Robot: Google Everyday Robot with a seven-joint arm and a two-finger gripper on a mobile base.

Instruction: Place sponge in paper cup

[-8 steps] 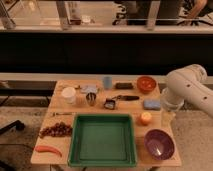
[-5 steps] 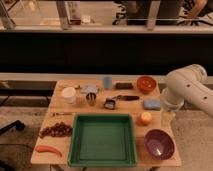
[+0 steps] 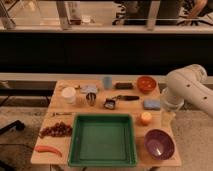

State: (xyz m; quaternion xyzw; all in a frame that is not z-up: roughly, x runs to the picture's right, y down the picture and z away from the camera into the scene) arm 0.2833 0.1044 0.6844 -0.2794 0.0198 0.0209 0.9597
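The gripper (image 3: 168,118) (open or closed cannot be told) hangs beside the soft light-blue sponge block (image 3: 151,104) at right, where a shallow pinch might drop it before the short white paper cup (image 3: 69,95), well to the left.

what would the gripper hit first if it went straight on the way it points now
Probably the bare table near its right edge: the gripper points down there, between the sponge and the purple bowl. Depth is unclear, so it could instead clip the bowl's rim.
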